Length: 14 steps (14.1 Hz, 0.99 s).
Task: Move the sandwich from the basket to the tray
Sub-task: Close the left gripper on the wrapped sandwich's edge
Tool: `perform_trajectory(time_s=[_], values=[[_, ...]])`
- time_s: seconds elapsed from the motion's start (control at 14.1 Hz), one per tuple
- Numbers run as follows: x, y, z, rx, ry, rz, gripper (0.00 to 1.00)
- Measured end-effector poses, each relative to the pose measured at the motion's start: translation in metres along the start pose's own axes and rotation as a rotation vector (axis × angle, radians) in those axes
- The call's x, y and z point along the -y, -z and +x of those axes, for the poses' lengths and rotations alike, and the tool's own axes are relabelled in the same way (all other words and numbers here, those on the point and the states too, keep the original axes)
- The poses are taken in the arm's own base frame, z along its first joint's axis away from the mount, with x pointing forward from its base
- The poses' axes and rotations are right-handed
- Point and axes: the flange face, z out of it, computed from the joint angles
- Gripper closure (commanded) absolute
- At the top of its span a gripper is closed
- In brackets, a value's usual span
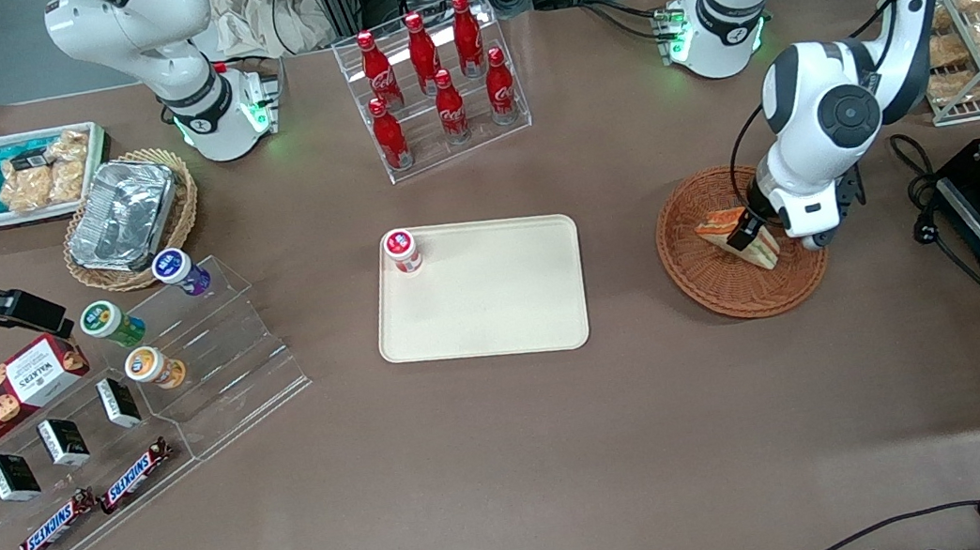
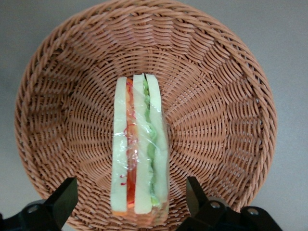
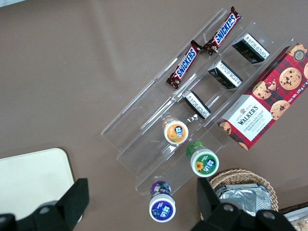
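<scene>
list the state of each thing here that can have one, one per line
gripper: open, fingers either side of the sandwich, above the basket
sandwich: wrapped in clear film, standing on edge in the basket, not gripped
basket: holds only the sandwich
tray: flat on the table, one small red-lidded pot upright in its corner

The working arm bends down at the right of the front view, its wrist pointing downward. Its gripper (image 1: 754, 233) hangs low, jaws spread wide apart, one black finger (image 2: 61, 202) to each side with nothing clamped between.
</scene>
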Motion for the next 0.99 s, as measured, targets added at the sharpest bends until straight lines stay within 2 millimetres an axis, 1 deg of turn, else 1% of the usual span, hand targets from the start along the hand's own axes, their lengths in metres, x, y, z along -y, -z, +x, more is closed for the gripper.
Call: perform_trajectory(time_s=[0.14, 0.28, 0.35, 0.5, 0.64, 0.71, 0.92, 0.99], values=[[-0.002, -0.005, -0.001, -0.002, 0.004, -0.001, 0.01], [-0.002, -0.01, -0.001, -0.001, 0.004, 0.003, 0.11], [-0.003, -0.012, -0.001, -0.001, 0.003, 0.003, 0.14], [-0.005, -0.018, -0.005, -0.001, -0.006, 0.008, 0.27], [-0.008, -0.023, -0.008, -0.003, -0.013, 0.007, 0.45], [-0.008, -0.025, -0.009, -0.003, -0.014, 0.007, 0.5], [-0.009, -0.026, -0.009, -0.004, -0.014, 0.007, 0.5], [-0.009, -0.026, -0.009, -0.004, -0.014, 0.007, 0.68]])
